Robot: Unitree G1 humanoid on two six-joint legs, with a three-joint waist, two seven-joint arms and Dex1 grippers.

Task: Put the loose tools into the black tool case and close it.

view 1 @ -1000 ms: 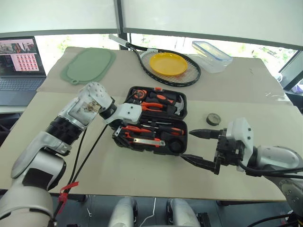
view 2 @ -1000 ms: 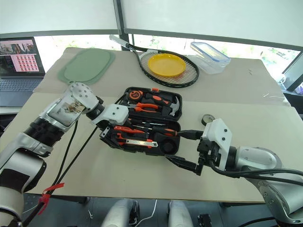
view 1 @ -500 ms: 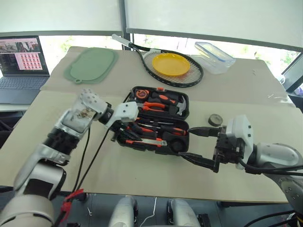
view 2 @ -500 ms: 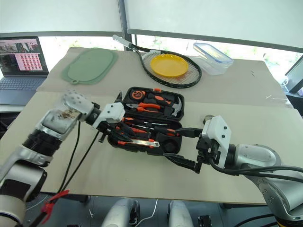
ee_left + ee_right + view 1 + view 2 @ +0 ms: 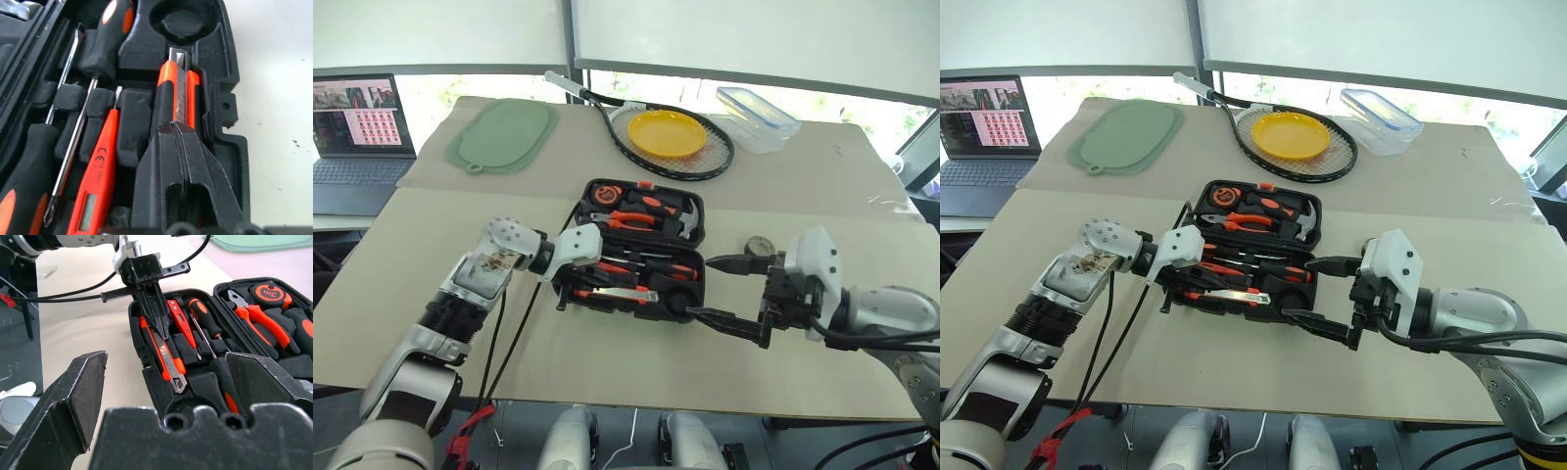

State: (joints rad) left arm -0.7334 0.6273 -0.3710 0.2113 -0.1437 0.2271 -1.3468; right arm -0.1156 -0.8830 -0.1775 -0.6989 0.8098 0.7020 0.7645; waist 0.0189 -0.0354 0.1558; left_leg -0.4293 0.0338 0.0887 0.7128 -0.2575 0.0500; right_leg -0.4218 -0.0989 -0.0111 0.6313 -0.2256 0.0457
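Beige table, laptop beyond; left fingers pressed together, right fingers wide

A yellow plate sits on a racket. A green mat, clear box, laptop and small round tin lie around.

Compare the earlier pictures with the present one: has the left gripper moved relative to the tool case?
Yes. The left gripper has come down toward the near edge of the black tool case and shut, its tips over the utility knife.
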